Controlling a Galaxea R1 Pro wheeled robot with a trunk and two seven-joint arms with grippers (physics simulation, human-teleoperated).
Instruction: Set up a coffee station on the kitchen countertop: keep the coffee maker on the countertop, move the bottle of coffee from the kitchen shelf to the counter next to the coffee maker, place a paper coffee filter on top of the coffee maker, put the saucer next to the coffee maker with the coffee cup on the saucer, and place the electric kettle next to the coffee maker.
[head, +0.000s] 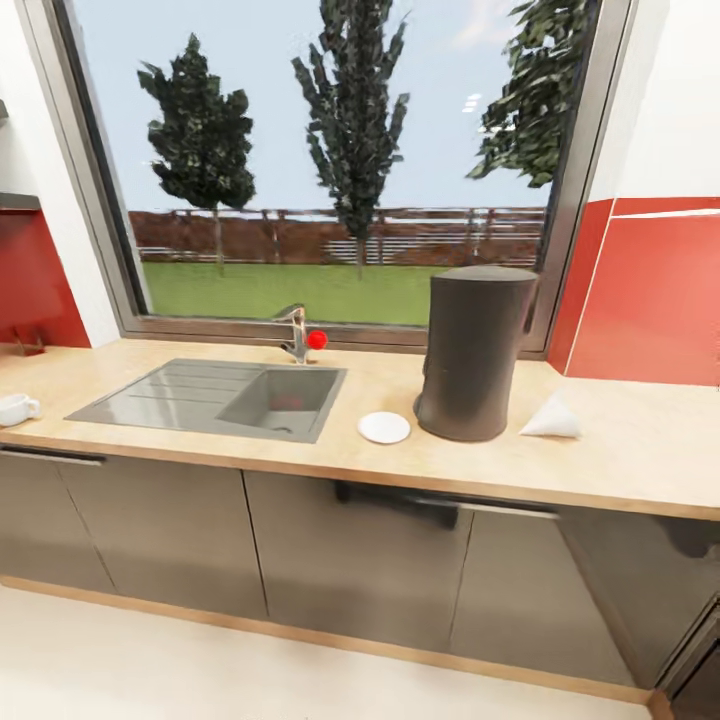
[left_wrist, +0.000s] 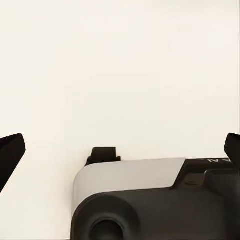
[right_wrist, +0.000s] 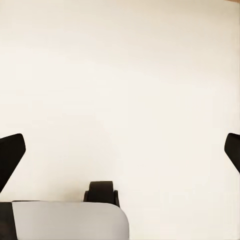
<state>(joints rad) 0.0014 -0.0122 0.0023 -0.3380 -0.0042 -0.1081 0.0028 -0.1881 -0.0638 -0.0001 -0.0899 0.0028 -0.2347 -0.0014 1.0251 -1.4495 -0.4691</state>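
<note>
1. Pincers: the left pincer (left_wrist: 120, 150) and right pincer (right_wrist: 120, 150) both point down at pale floor, fingers spread wide, holding nothing.
2. Maker (head: 472, 352) stands on the bench (head: 620, 450) right of the sink (head: 215, 398).
3. Saucer (head: 384, 428) lies just left of it, filter (head: 551, 418) just right.
4. Cup (head: 15, 408) sits at the bench's far left end.

Kitchen: countertop (head: 620, 450), sink (head: 215, 398), cabinets (head: 350, 560).
</note>
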